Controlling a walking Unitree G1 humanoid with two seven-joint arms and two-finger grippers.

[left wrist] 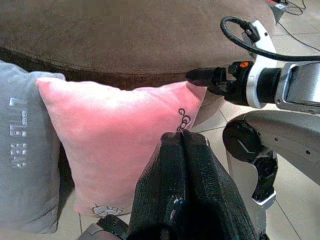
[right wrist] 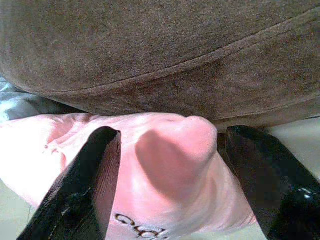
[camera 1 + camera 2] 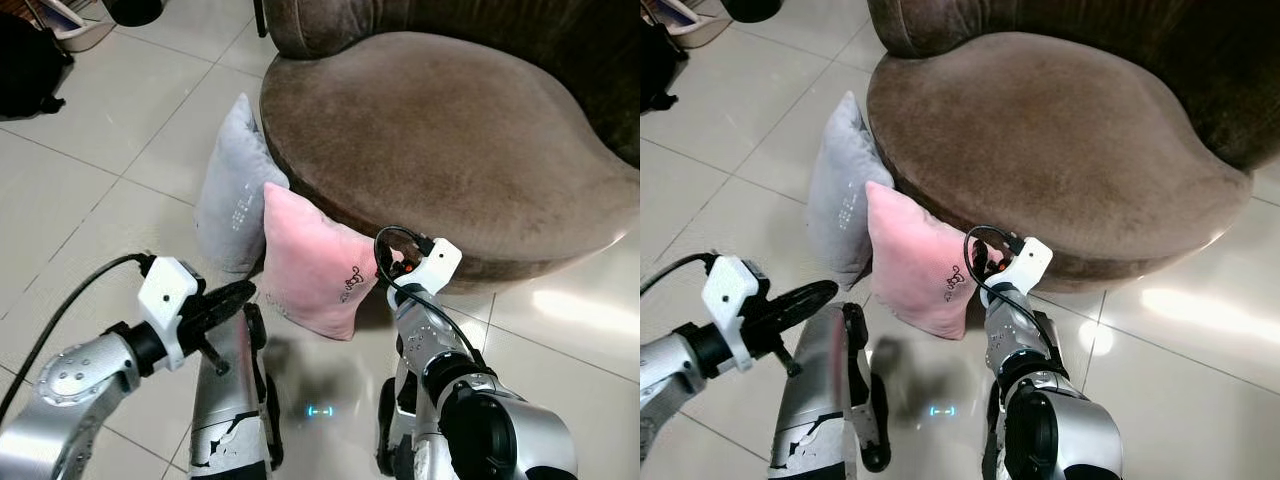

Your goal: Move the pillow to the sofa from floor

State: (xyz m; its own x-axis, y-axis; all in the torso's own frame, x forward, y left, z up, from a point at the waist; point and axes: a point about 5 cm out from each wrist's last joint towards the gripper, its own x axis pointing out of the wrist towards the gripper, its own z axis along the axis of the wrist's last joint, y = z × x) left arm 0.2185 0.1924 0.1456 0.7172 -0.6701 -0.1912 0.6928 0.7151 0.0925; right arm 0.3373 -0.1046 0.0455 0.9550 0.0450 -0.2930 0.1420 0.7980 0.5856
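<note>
Right claw (image 2: 165,175) stands with its two black fingers spread wide, one on each side of the upper corner of the pink plush square pillow (image 3: 315,260); the corner pokes up between the fingers (image 2: 82,185), which have not closed on it. In the head views this claw is hidden behind its white wrist block, right at the pillow's upper right corner, close under the rim of the sofa.

Left claw (image 1: 182,142) has its fingers pressed together with nothing between them. It hangs in the air just short of the pillow's front face, pointing toward the small dark embroidered mark on the fabric. From the head camera it shows as a black tip (image 3: 225,300) low and to the left of the pillow, apart from it.

That pink pillow stands upright on the pale glossy tiled floor (image 3: 80,200), leaning back against the base of the brown rounded suede sofa (image 3: 440,140). A grey plush pillow with white lettering (image 3: 232,190) stands just beside it on the robot's left, touching it and also leaning on the sofa. The sofa's broad seat rises above both pillows. A black bag (image 3: 30,65) lies on the floor well apart, at the far left.
</note>
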